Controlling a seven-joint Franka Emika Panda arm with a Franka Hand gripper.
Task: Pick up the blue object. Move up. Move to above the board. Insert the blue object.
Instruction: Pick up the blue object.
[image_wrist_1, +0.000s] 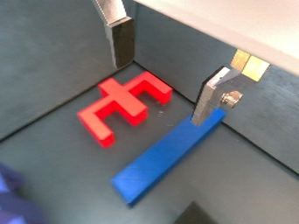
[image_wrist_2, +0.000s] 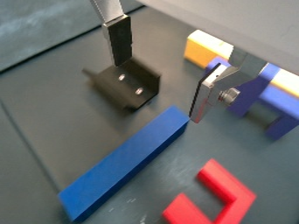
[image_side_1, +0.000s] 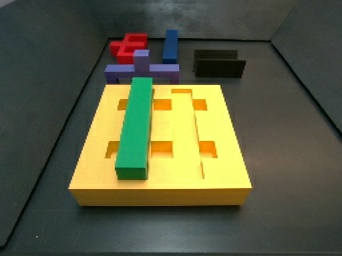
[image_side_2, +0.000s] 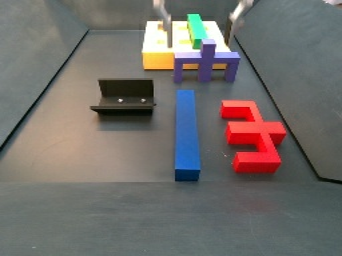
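The blue object (image_side_2: 187, 135) is a long royal-blue bar lying flat on the dark floor between the fixture and a red piece. It also shows in both wrist views (image_wrist_1: 167, 157) (image_wrist_2: 122, 166) and in a side view (image_side_1: 171, 44). The board (image_side_1: 214, 150) is a large yellow grooved block with a green bar (image_side_1: 138, 125) lying in one groove. My gripper (image_wrist_1: 163, 74) is open and empty, raised above the bar's end nearer the board. It shows in a wrist view (image_wrist_2: 163, 68), and its fingertips (image_side_2: 241, 12) are at the frame edge in a side view.
A red branched piece (image_side_2: 251, 135) lies beside the bar. The black fixture (image_side_2: 123, 97) stands on its other side. A purple block (image_side_2: 207, 62) sits between the bar's end and the board. Dark walls enclose the floor.
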